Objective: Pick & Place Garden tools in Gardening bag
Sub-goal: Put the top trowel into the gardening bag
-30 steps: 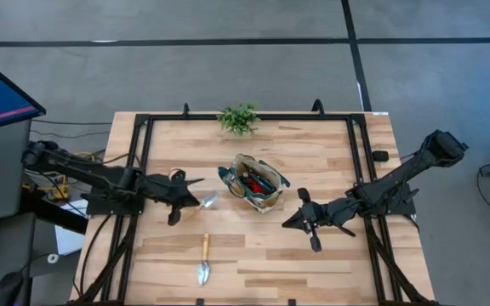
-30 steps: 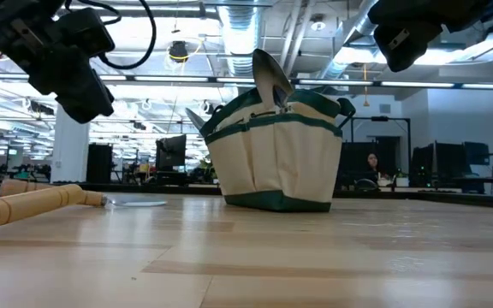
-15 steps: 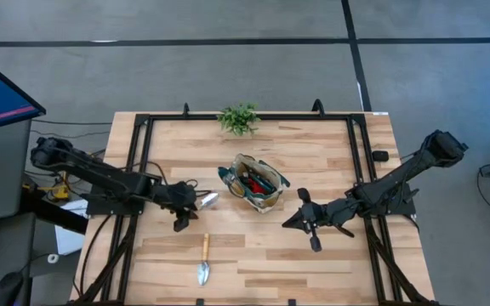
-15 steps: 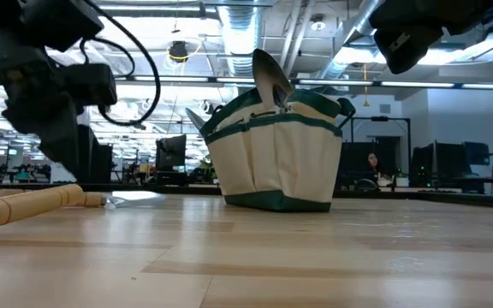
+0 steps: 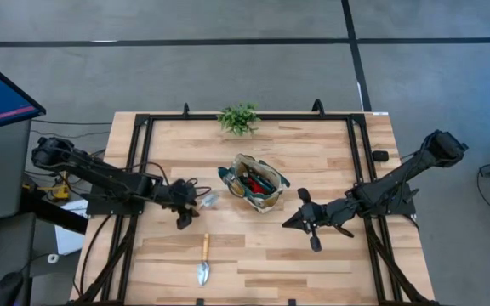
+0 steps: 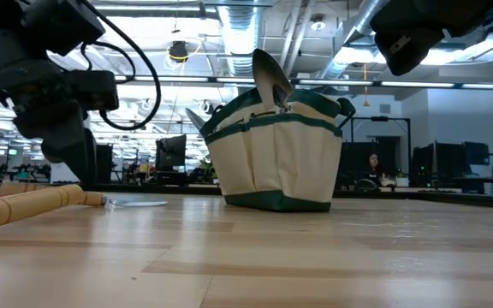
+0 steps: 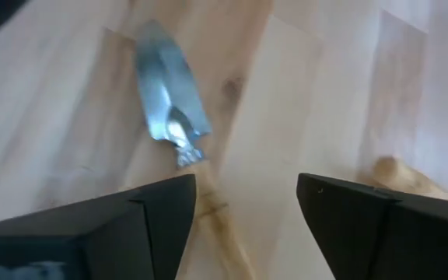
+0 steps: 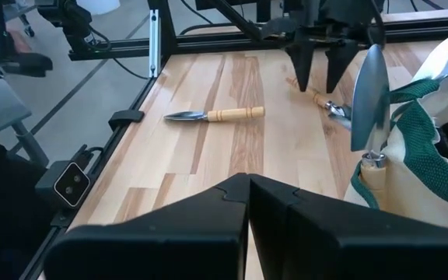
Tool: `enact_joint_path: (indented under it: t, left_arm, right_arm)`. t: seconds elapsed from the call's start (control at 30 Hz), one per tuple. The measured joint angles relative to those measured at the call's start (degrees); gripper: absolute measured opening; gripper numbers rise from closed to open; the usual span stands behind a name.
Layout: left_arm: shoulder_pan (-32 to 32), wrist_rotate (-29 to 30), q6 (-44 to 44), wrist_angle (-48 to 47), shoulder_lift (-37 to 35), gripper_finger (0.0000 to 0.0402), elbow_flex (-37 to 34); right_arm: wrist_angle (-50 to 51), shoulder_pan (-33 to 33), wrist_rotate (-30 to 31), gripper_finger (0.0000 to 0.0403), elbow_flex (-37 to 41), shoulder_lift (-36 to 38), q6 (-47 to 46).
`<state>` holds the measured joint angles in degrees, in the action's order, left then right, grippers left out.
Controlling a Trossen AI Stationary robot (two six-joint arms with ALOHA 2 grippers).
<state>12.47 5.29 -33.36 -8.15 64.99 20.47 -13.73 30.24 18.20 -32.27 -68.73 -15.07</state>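
Your left gripper (image 5: pixel 187 204) points down, fingers spread, straddling a trowel (image 7: pixel 171 97) flat on the table (image 5: pixel 313 161) — gripping nothing. Beyond it stands the gardening bag (image 5: pixel 253 184), tools inside. Farther right, your right gripper (image 5: pixel 300 219) hovers, fingers closed, empty.

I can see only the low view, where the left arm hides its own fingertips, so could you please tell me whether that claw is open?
Observer: Yes, the left claw is open, with a finger on either side of the wooden handle of a trowel lying on the table.
Operator: Thank you. What is inside the bag?
Observer: From above, the bag holds red and dark tools.
Operator: And the right claw?
Observer: The right claw is shut, hovering to the right of the bag.
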Motion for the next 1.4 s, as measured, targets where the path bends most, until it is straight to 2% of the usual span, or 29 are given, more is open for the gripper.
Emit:
enact_joint_path:
  t: [0.13,0.37,0.83,1.07,1.23,1.4]
  left_arm:
    - [0.0,2.2,-0.8,0.0,0.0,0.0220,-1.4]
    - [-0.4,2.4,-1.9,0.6,-0.1,0.0219,-4.3]
    - [-0.5,2.4,-2.2,1.0,-0.1,0.0218,-4.8]
    - [-0.3,2.9,-7.8,3.6,-0.3,0.0217,-8.2]
    - [0.0,3.5,-7.2,6.3,-0.1,0.0183,-8.9]
    - [-0.1,4.0,-6.1,6.7,0.0,0.0113,-9.0]
  right_arm:
    - [0.0,0.0,0.0,0.0000,0.0,0.0,0.0]
    - [0.0,0.0,0.0,0.0000,0.0,0.0,0.0]
    - [0.0,0.0,0.3,0.0000,0.0,0.0,0.0]
    - [-0.1,0.0,0.3,0.0000,0.0,0.0,0.0]
    - [-0.1,0.0,0.3,0.0000,0.0,0.0,0.0]
    - [-0.1,0.0,0.3,0.0000,0.0,0.0,0.0]
